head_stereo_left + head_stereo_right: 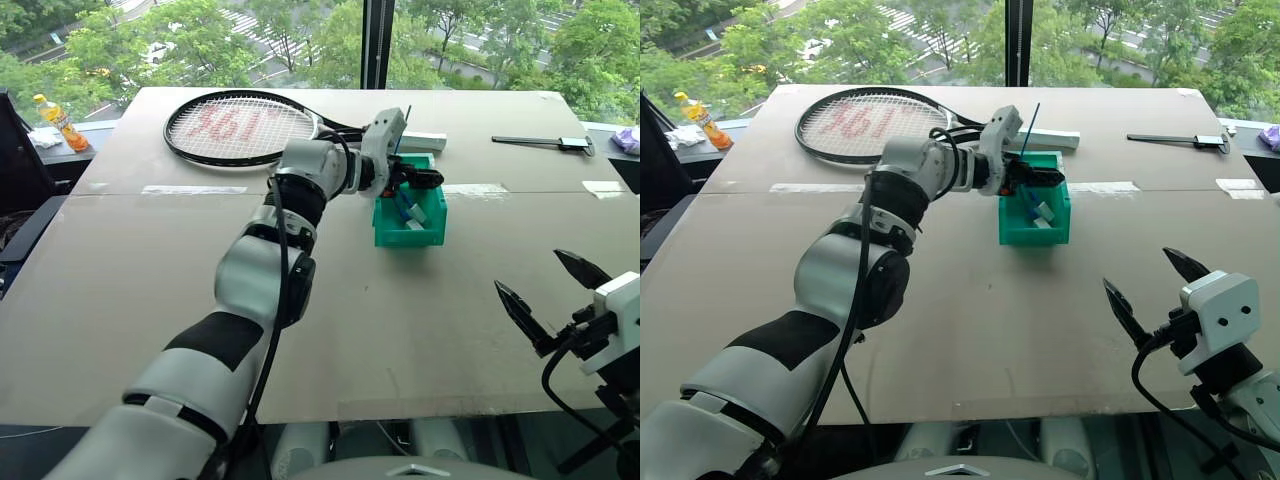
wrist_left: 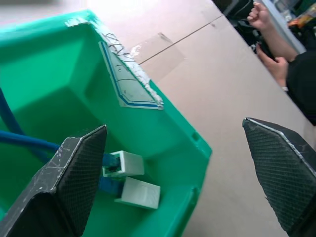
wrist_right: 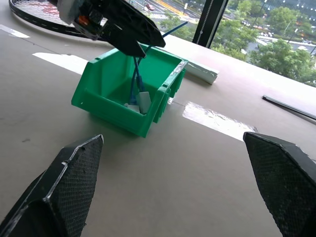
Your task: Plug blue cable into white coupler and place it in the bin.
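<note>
The teal-green bin [image 1: 402,238] stands in the middle of the table, between two strips of tape. The blue cable [image 2: 29,141] lies inside it, with its plug seated in the white coupler [image 2: 127,164]. A second white block [image 2: 141,193] lies beside that one, and another blue cable [image 1: 404,125] sticks straight up out of the bin. My left gripper [image 1: 425,178] hovers over the bin's top, open and holding nothing. My right gripper [image 1: 528,270] is open and empty near the table's front right edge, well short of the bin.
A tennis racket [image 1: 240,127] lies at the back left, its handle running behind my left wrist. The racket's white grip [image 1: 428,140] sits just behind the bin. A black tool [image 1: 545,142] lies at the back right. A person's hands [image 2: 269,34] rest beyond the table's left side.
</note>
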You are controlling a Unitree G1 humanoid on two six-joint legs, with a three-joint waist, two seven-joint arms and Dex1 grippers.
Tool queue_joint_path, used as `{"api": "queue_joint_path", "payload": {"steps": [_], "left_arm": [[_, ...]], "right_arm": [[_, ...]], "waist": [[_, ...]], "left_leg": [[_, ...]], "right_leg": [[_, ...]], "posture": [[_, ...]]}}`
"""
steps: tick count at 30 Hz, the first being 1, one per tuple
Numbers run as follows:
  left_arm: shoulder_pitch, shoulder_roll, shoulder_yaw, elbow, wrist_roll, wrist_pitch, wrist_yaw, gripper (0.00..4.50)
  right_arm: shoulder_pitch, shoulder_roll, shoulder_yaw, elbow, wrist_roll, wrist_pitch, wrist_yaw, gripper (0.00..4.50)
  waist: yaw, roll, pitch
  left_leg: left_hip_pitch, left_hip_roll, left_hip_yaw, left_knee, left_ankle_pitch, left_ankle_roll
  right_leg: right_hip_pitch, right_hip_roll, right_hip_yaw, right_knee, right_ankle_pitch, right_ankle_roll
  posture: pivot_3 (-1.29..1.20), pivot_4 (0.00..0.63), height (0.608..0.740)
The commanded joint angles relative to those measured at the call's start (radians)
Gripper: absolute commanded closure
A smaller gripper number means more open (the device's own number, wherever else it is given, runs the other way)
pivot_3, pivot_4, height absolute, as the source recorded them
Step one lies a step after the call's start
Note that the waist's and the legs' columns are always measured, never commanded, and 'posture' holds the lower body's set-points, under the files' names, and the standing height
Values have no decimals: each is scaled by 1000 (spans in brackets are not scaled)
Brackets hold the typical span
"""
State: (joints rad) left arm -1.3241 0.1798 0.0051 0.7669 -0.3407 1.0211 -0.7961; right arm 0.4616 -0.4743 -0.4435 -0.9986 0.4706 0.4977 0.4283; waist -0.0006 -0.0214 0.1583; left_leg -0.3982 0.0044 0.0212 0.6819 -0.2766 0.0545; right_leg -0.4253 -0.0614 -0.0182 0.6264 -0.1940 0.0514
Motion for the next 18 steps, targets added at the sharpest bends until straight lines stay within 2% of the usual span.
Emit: {"api": "queue_joint_path", "payload": {"steps": [1, 4, 6, 8, 13, 18], "left_arm": [[165, 107, -15, -431, -116, 208, -53, 22], [350, 160, 23, -741, -183, 238, -23, 22], [518, 171, 41, -913, -147, 26, -8, 22], [657, 225, 20, -1018, -144, -66, -50, 22], [995, 305, 70, -1109, -164, -304, -151, 22], [1223, 395, 105, -1085, -114, -517, -228, 22]], "right_arm": [[-17, -11, -16, 24, 1, -32, 10, 0], [-49, -25, -14, 78, 18, -42, 34, 0], [-75, -40, -10, 113, 22, -44, 51, 0], [-97, -56, -15, 158, 33, -50, 76, 0], [-87, -96, -21, 297, 17, -114, 179, 0], [-23, -127, -78, 420, 0, -198, 281, 0]], "waist": [[-12, 1, 0], [-8, 1, 0], [2, 1, 0], [9, 1, 0], [21, 3, -2], [19, 4, -2]], "left_leg": [[1, 0, 0, 0, 0, 0], [1, 1, 0, -1, 1, -2], [1, 0, 0, 0, 2, -3], [1, 0, 1, 1, 1, -3], [3, 0, 1, 1, 0, -1], [3, 0, 2, 2, 0, 0]], "right_leg": [[0, 0, 1, 0, 0, -1], [0, -1, 3, 0, 2, -3], [0, -2, 4, 0, 2, -3], [0, -3, 5, 0, 0, -7], [2, -3, 5, 0, 0, -8], [2, -3, 4, 0, -1, -7]], "posture": [[0, 150, 740], [0, 150, 740], [0, 150, 740], [0, 150, 740], [0, 150, 740], [0, 150, 740]]}}
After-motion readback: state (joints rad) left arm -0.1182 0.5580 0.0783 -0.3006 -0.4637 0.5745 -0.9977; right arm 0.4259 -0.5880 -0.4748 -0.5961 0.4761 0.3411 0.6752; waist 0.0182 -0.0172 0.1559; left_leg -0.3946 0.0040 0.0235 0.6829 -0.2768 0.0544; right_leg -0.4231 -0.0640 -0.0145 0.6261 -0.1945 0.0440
